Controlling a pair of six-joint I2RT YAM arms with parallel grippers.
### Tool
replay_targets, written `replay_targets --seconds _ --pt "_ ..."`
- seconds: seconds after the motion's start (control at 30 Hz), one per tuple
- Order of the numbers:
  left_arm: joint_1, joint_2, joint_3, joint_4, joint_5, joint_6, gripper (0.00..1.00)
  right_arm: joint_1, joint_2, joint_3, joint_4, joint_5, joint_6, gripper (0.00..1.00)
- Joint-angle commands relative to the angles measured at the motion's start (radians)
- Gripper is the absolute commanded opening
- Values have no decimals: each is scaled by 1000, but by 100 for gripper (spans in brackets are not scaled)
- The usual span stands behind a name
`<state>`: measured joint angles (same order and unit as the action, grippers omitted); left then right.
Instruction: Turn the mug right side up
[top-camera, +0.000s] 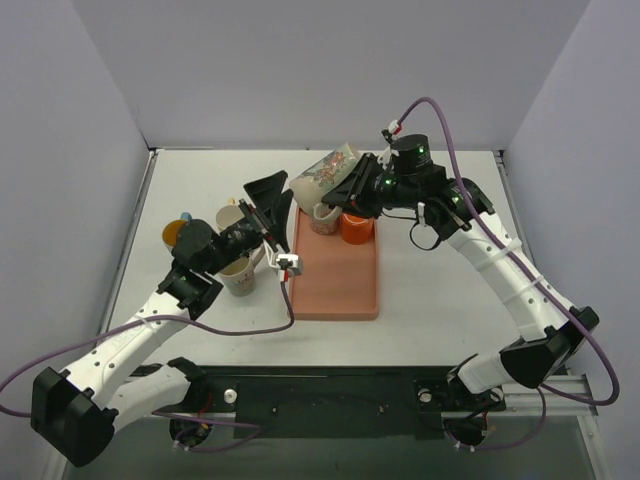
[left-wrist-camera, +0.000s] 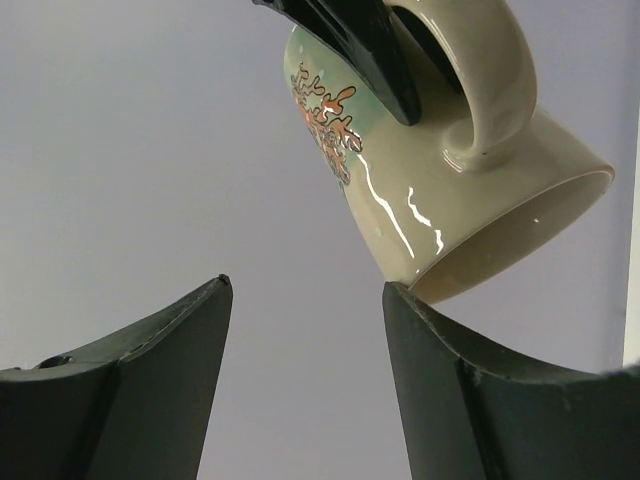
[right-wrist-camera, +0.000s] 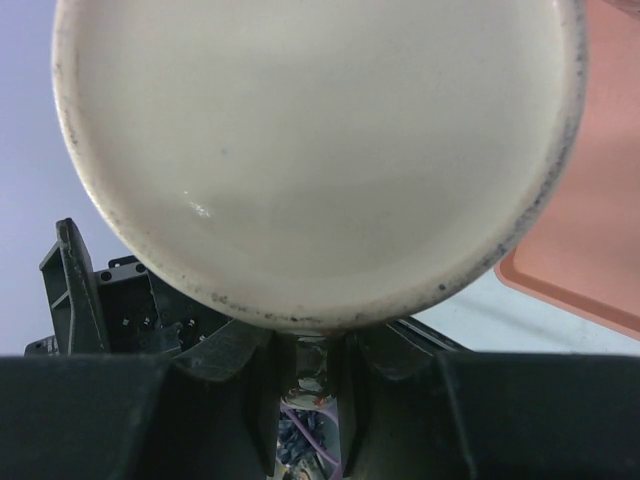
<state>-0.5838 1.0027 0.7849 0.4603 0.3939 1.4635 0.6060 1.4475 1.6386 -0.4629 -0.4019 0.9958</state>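
Two claws at the mug (top-camera: 325, 172). Right claw (top-camera: 352, 186) is clamped on its handle, one finger (left-wrist-camera: 372, 55) through the loop. Mug is held in the air over the 12 o'clock end of the tray (top-camera: 335, 290), tilted, mouth angled downward. Left claw (top-camera: 270, 200) sits at the mug's 9 o'clock, jaws apart, just beside the rim; contact cannot be told. Orange cup (top-camera: 356, 227) stands on the tray under the mug. Pale cups (top-camera: 240, 272) stand on the worktop (top-camera: 440, 290) at the tray's 9 o'clock.

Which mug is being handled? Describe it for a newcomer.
Find the salmon tray mid-table. Above its far end, the right hand holds a beige mug tilted in the air. It alone is airborne; the other mugs stand on tray or table.
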Motion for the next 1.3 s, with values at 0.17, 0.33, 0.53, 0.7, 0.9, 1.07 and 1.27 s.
replay_targets --seconds 0.17,0.33,0.53,0.7,0.9,1.07,1.27 --pt "10 -36 2 -107 -1 41 71 0 -95 7 202 -31 23 0" --pt "27 -52 -18 -137 39 49 71 6 -96 4 202 -28 24 0" --pt "-7 42 34 40 -38 9 72 40 -81 20 221 -34 26 0" --pt "-10 97 30 106 -47 49 61 61 -78 30 245 -32 21 0" --pt "-21 136 53 290 -43 17 14 64 -82 -32 289 -60 53 0" --pt "-44 85 42 246 -9 5 0 44 -85 -78 296 -45 60 0" --pt "-45 -9 137 -218 -133 -95 0 -6 -91 -103 100 81 -32 50"
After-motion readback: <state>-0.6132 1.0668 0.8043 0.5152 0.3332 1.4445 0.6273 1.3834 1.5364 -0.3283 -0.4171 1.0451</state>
